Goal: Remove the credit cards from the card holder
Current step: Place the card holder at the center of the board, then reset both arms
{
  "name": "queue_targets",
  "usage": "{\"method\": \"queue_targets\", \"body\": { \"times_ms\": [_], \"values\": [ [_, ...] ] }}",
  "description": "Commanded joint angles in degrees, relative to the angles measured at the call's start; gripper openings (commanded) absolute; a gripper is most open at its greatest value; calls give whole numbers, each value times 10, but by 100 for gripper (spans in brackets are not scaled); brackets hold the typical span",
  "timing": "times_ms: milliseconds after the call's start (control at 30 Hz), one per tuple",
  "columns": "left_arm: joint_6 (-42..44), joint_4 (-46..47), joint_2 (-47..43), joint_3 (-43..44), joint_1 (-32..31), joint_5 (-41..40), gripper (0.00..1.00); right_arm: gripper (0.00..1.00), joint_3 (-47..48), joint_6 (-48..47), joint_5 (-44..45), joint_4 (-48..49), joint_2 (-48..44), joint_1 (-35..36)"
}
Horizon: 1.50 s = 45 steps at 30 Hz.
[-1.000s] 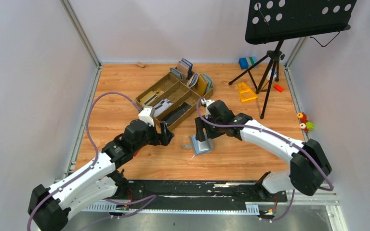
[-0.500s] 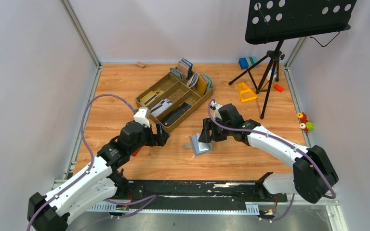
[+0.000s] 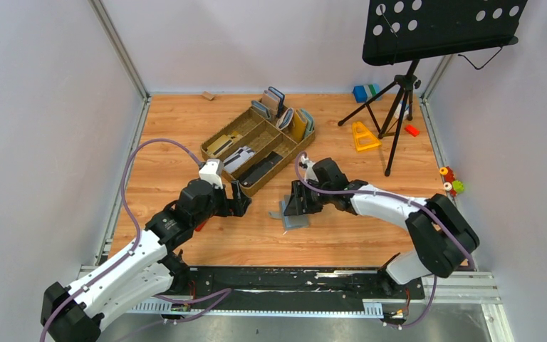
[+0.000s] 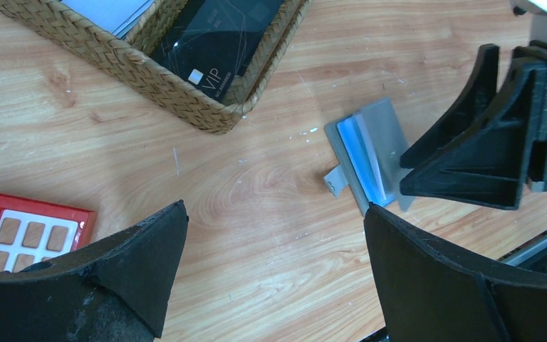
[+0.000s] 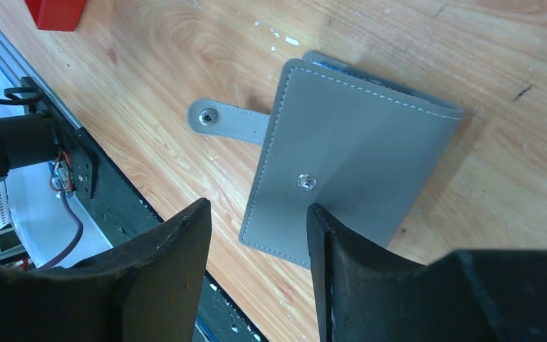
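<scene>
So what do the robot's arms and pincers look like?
The left arm and right arm have white shells with black joints, each trailed by a purple cable. The left pincer and right pincer each have two matte black, wedge-shaped fingers.

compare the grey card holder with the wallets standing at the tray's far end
The card holder lies flat; the wallets stand on edge at the woven tray's far end. The card holder is plain grey, strap unsnapped; the wallets include a yellow one. The card holder sits under the right end effector; the wallets are far from it. Both are small and flat.
</scene>
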Motion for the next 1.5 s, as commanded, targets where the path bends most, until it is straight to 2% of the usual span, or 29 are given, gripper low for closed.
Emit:
{"method": "queue_targets", "body": {
  "times_ms": [0,267,433,567,767,833,900,967,1033,1167,1233,1300,1367,1467],
  "values": [
    [7,11,0,-1,3,-2,99,52,-16,4,-15,81,44,2],
    [16,7,-2,-2,3,-6,99,55,-36,19,-57,175,133,-7],
    [27,4,-2,5,3,-13,99,57,5,-18,-32,114,87,-8],
    [56,-10,-15,37,3,10,100,61,28,-47,13,63,4,-9],
    [118,-12,-53,59,4,-33,100,73,18,-97,152,28,-175,-10],
    [144,13,-70,46,3,-49,100,78,17,-104,278,0,-211,-10],
    [169,44,-88,31,3,-79,100,84,3,-118,368,-5,-245,-12],
    [200,74,-100,16,3,-140,100,87,-28,-153,458,36,-280,-17],
    [231,111,-96,0,4,-213,100,88,-67,-190,507,93,-306,-25],
    [301,218,-65,-42,17,-316,100,90,-137,-211,527,178,-332,-103],
    [339,227,-38,-42,41,-330,100,99,-162,-217,531,196,-337,-172],
    [343,226,-16,-43,66,-338,100,100,-189,-224,501,221,-348,-239],
    [343,288,-2,-74,95,-323,100,100,-217,-262,484,273,-340,-260],
    [367,365,34,-111,125,-324,100,100,-222,-275,473,287,-310,-268]
  ]
}}
